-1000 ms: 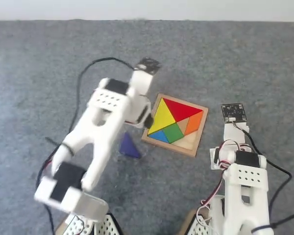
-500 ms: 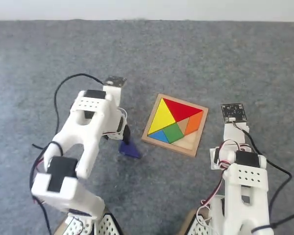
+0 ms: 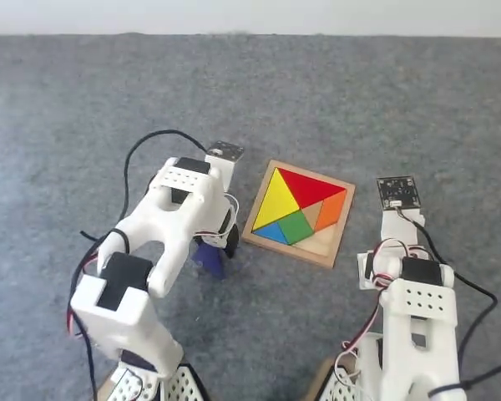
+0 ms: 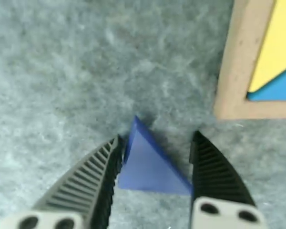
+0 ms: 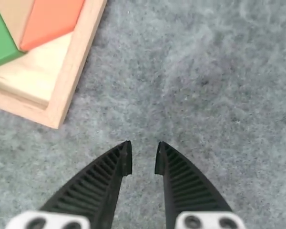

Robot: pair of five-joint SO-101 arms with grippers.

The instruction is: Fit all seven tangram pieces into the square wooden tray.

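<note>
The square wooden tray (image 3: pixel 288 249) holds yellow (image 3: pixel 275 200), red (image 3: pixel 313 185), orange (image 3: pixel 332 207), green (image 3: pixel 296 225) and light blue (image 3: pixel 270 232) pieces. Pale wood shows at its near right corner (image 3: pixel 321 241). A dark blue triangle (image 4: pixel 150 167) lies on the carpet just left of the tray, partly under the left arm (image 3: pixel 207 259). My left gripper (image 4: pixel 156 138) is open and low over the triangle, one finger on each side, close to its corners. My right gripper (image 5: pixel 143 152) hovers over carpet beside the tray corner (image 5: pixel 62 109), its fingers a narrow gap apart and holding nothing.
Grey carpet covers the whole table. The right arm (image 3: pixel 405 284) stands folded to the right of the tray. A black cable (image 3: pixel 138 154) loops off the left arm. Open carpet lies beyond the tray and at far left.
The left arm swung away from the tray's left edge, out to the left, then back and down over the dark blue triangle. The right arm has not moved.
</note>
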